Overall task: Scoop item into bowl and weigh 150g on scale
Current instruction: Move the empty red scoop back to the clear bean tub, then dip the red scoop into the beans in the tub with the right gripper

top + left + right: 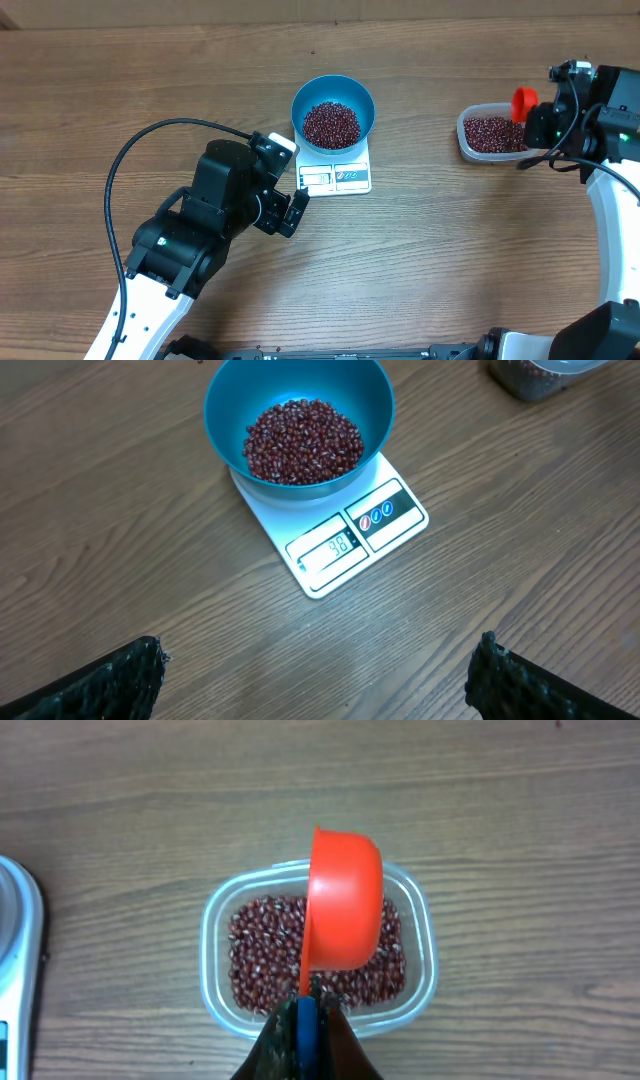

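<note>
Beans [331,124] lie in a loose maroon heap in the bottom of the blue bowl [333,88]. The bowl's upper wall is bare above them. The bowl stands on the white scale [336,178], over the end away from the display [330,547], so the window and the button panel beside it are uncovered. The display is lit with dark digits, perhaps two of them, but they are too small and soft for me to read with any confidence.

My left gripper [318,680] hangs over the table [150,80] just beside the scale, on its display side. Its fingers [100,685] are spread wide apart with nothing between them, and they touch neither scale nor bowl.

Well apart from the scale, off to my right, sits a clear tub [215,930] with more of the same beans spread across its floor. My right gripper [308,1015] is over the near edge of that tub, its fingers pressed together on the blue end of the handle of the orange-red scoop [345,900]. The scoop's cup is turned on edge above the tub's beans. From this angle I cannot tell whether it touches them or carries any.
</note>
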Motion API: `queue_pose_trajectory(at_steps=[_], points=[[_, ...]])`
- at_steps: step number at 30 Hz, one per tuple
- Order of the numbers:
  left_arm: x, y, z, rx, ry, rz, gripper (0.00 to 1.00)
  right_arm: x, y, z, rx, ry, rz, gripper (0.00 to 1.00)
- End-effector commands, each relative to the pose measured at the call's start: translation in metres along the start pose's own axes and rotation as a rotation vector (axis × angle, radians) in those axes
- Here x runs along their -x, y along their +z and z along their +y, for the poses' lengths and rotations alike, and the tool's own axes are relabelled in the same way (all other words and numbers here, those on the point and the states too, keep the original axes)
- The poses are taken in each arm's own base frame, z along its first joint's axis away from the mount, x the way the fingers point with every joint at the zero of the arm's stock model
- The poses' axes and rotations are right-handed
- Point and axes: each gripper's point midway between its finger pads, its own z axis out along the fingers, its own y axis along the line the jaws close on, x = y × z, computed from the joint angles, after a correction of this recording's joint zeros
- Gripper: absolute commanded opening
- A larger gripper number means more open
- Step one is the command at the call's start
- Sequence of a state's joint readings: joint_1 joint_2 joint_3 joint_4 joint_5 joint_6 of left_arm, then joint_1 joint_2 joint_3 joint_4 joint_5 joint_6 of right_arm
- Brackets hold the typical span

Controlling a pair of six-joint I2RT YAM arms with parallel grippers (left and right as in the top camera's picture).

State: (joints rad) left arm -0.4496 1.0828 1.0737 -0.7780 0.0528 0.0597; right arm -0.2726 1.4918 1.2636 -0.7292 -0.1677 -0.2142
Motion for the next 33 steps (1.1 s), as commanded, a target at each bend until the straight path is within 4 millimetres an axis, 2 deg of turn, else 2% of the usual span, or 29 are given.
queue_pose_trajectory(at_steps=[1, 6, 16, 24, 30, 33], points=[[0.005, -0.005, -0.001, -0.006, 0.014, -0.024, 1.00, -0.008, 0.009, -0.004, -0.018, -0.037, 0.040, 0.04], [0.005, -0.005, -0.001, -0.007, 0.014, -0.023, 1.00, -0.030, 0.042, 0.001, 0.042, -0.023, 0.137, 0.04], [0.005, -0.005, -0.001, -0.006, 0.014, -0.024, 1.00, -0.061, 0.083, -0.008, 0.036, -0.003, 0.260, 0.04], [0.005, -0.005, 0.000, -0.006, 0.014, -0.023, 1.00, -0.064, 0.085, -0.004, 0.058, 0.002, 0.268, 0.04], [0.005, -0.005, 0.000, -0.006, 0.014, -0.023, 1.00, -0.062, 0.082, 0.018, 0.182, 0.022, 0.255, 0.04], [0.005, -0.005, -0.001, -0.006, 0.014, -0.024, 0.99, -0.063, 0.082, 0.019, 0.188, 0.025, 0.262, 0.04]])
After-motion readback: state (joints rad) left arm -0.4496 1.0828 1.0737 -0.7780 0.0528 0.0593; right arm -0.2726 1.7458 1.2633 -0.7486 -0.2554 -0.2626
